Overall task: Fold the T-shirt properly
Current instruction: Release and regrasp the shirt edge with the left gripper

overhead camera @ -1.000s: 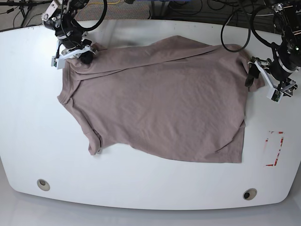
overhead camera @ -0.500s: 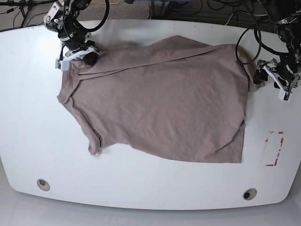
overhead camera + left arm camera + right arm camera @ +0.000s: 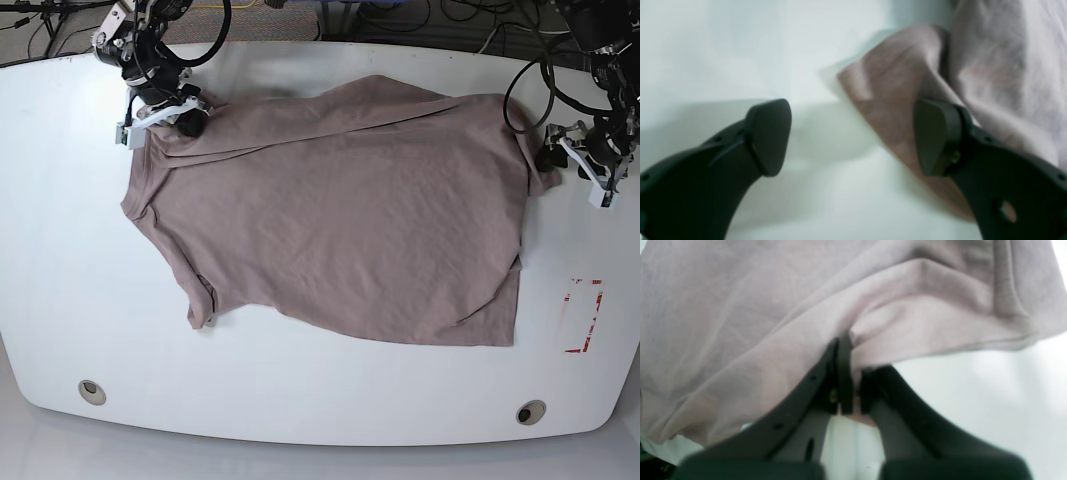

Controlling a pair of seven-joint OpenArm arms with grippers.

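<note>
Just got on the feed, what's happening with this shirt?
The right pincer is closed on a bunched part of the T-shirt. The left pincer is open at the far corner on its side, not gripping it. The shirt lies spread on the table, its far edge turned over, far from neatly folded.

I see mauve-brown T-shirt, plain on visible cloth; white table; red marks at right; black left gripper; black right gripper.
</note>
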